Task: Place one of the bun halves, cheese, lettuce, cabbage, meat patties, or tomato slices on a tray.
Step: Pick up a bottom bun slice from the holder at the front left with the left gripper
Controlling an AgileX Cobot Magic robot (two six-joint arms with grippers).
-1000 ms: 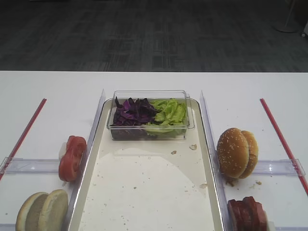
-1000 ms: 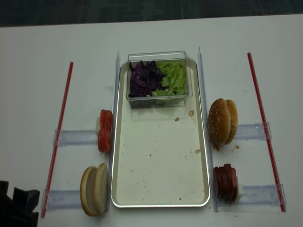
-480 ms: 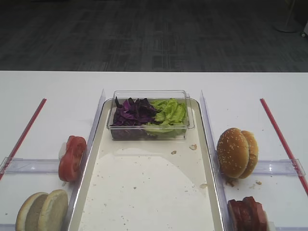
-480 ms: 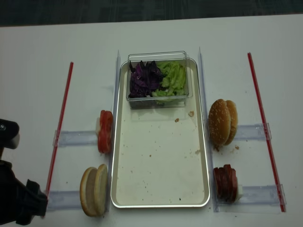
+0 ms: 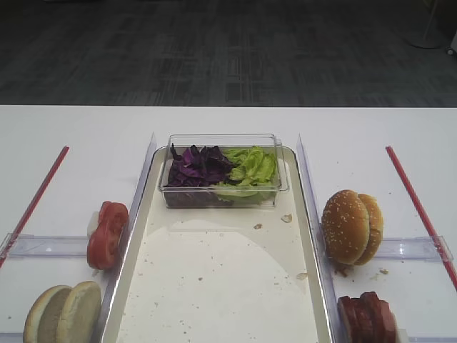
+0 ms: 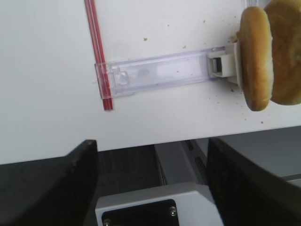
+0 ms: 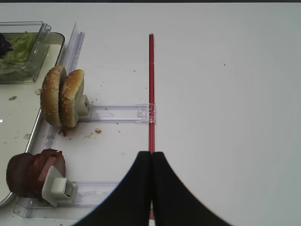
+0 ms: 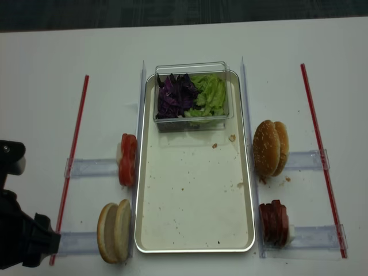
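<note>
Table (image 8: 46, 69): white, carrying everything listed here.
Tray (image 8: 195, 248): lying lengthwise down the middle of the table, running from mid-table to the near edge; cream floor speckled with crumbs.
Clear box (image 8: 192, 69): sitting on the far end of the tray.
Cabbage (image 8: 174, 96): filling the left half of the clear box.
Lettuce (image 8: 211, 95): filling the right half of the clear box, touching the cabbage.
Tomato slices (image 8: 128, 159): standing on edge just beside the tray's left rim, about midway along it.
Bun halves (image 8: 114, 230): two pale pieces standing on edge side by side, by the tray's near left corner, close to the table's near edge.
Sesame bun (image 8: 269, 147): two seeded pieces standing on edge just beside the tray's right rim.
Meat patties (image 8: 273, 222): standing on edge by the tray's near right corner.
Clear holders (image 8: 92, 167): lying flat, one behind each of the four stacks, reaching outward toward the red strips.
Red strips (image 8: 73, 155): one running along each side of the table, well apart from the tray.
Left tool (image 6: 150, 183): hanging over the table's near left edge, its dark fingers (image 6: 56, 188) standing spread apart with nothing between them; bun halves showing at the right of its wrist view.
Right tool (image 7: 151, 188): hovering over the right red strip, its fingers partly open, holding nothing.
</note>
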